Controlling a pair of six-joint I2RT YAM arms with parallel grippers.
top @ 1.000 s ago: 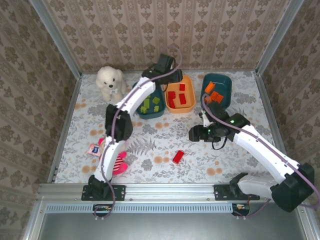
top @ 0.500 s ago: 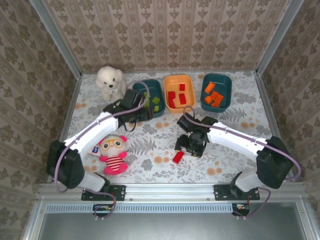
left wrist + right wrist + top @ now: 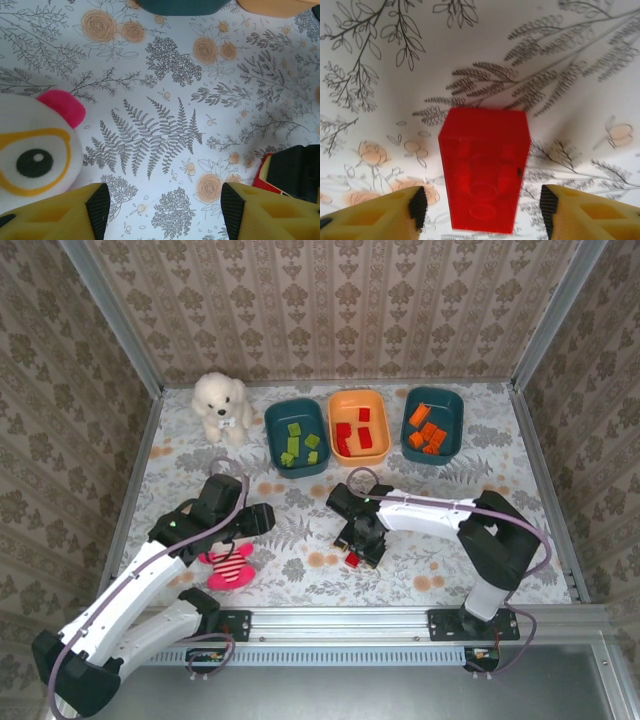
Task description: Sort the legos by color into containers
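Observation:
One red lego (image 3: 485,175) lies loose on the floral table between the fingers of my right gripper (image 3: 483,207), which is open with a gap on each side of the brick. From above, that gripper (image 3: 358,543) stands over the brick (image 3: 352,560) at the table's centre front. My left gripper (image 3: 262,518) hangs open and empty (image 3: 165,210) beside the doll. At the back stand the containers: a teal tub (image 3: 272,425) with green legos (image 3: 298,445), an orange tub (image 3: 345,400) with red legos (image 3: 352,435), and a teal tub (image 3: 445,405) with orange legos (image 3: 428,430).
A striped pink doll (image 3: 232,565) lies under my left arm, and its face (image 3: 35,150) is close to the left finger. A white plush dog (image 3: 222,405) sits at the back left. Patterned walls close in the table on three sides.
My left arm has drawn back from the tubs to the near left, above the doll. My right gripper has come in from the right and down over the loose red lego.

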